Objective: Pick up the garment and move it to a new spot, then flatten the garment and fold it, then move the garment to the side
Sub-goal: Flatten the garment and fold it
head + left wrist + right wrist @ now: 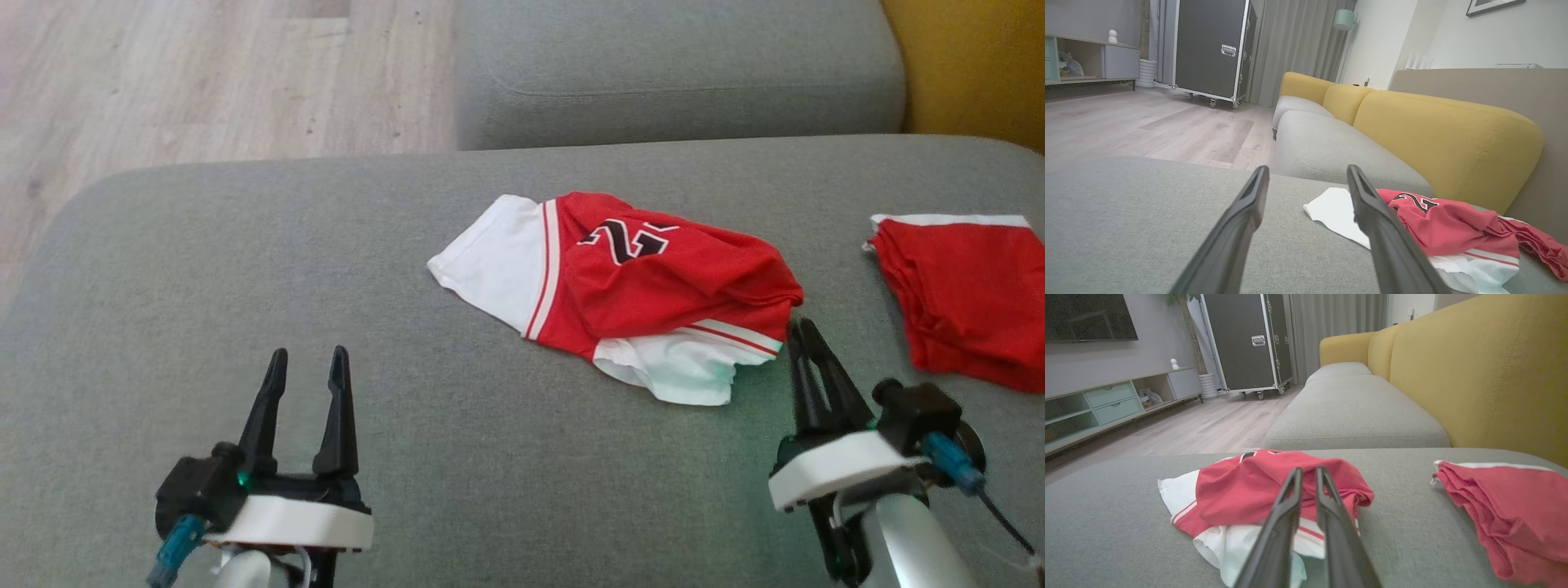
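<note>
Garment (645,278) crumpled on cushion (245,269), room free at our left, red cloth (971,302) right; left gripper (309,353) spread, right gripper (800,325) closed.

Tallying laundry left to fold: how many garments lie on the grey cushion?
2: a crumpled red-and-white jersey mid-cushion, and a folded red garment at its right edge, partly cut off. Others may lie out of frame.

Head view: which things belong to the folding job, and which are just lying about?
Job: crumpled red-and-white garment; right gripper, shut at its edge; left gripper, open; grey cushion under it.
Lying about: red garment at the right; wooden floor.
</note>
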